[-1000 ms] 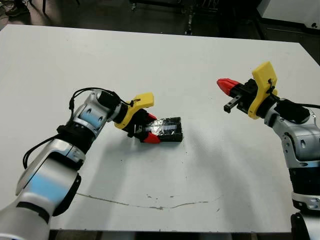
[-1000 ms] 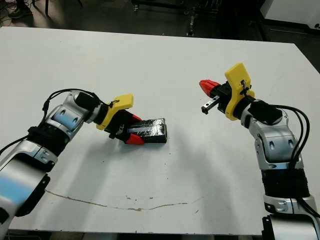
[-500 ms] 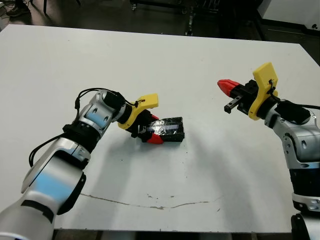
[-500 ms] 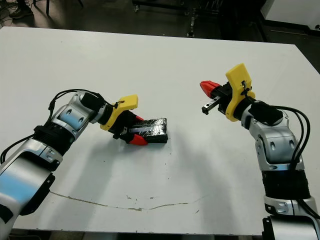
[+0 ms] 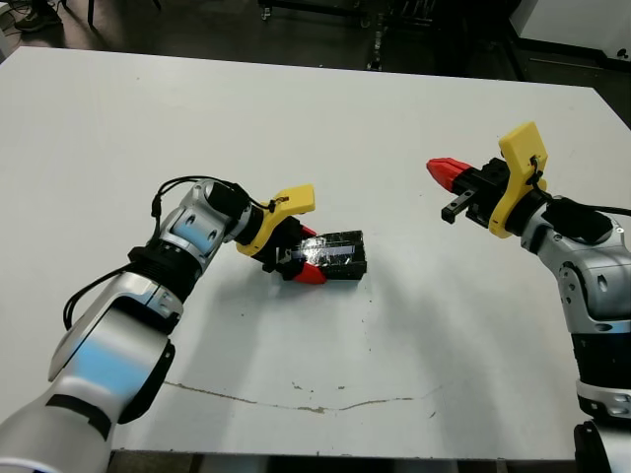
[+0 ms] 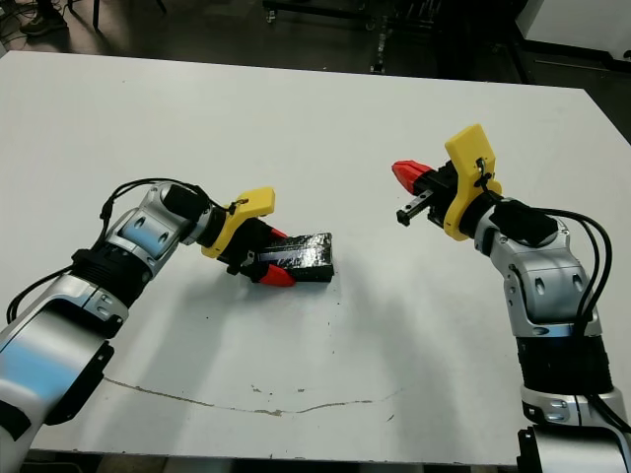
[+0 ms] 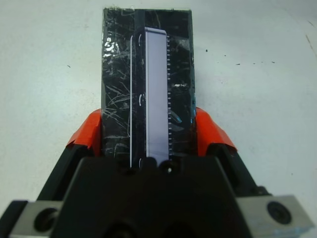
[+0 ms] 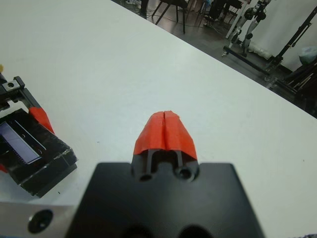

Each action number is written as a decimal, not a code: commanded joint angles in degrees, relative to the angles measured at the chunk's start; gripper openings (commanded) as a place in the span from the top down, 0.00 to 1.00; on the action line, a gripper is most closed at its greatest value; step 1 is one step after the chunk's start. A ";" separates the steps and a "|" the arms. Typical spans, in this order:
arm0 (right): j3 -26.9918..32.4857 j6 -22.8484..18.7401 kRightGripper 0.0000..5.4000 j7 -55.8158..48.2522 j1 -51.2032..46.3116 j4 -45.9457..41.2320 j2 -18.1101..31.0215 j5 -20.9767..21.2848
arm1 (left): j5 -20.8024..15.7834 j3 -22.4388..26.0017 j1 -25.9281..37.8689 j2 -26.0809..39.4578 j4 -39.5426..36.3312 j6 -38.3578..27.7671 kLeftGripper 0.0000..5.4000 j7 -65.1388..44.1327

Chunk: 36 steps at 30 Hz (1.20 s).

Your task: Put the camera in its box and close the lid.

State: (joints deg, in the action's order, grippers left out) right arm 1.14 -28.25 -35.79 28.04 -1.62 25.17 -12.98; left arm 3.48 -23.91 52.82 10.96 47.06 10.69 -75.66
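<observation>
Black lid (image 7: 119, 84) on box (image 5: 347, 275) – left jaws (image 7: 147, 130) clamped on it | right jaws (image 8: 165, 131) together

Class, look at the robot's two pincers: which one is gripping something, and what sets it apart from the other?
The left pincer: its red fingers clamp the sides of the black box on the table. The right pincer hangs shut above the table, holding nothing.

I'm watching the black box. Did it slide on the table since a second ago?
No, not noticeably. The box, clamped by the left gripper, stayed about where it was, judged against the crack near the table's front edge.
</observation>
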 commanded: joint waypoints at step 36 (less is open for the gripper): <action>0.67 -2.40 1.00 0.58 -1.70 -2.09 1.02 -1.00 | 9.04 -9.30 -2.74 -5.09 2.65 -7.96 0.04 7.71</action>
State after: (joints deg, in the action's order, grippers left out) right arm 1.33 -29.91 -35.54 27.25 -3.52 25.28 -13.82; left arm 9.52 -30.37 55.13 5.89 46.97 2.09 -67.27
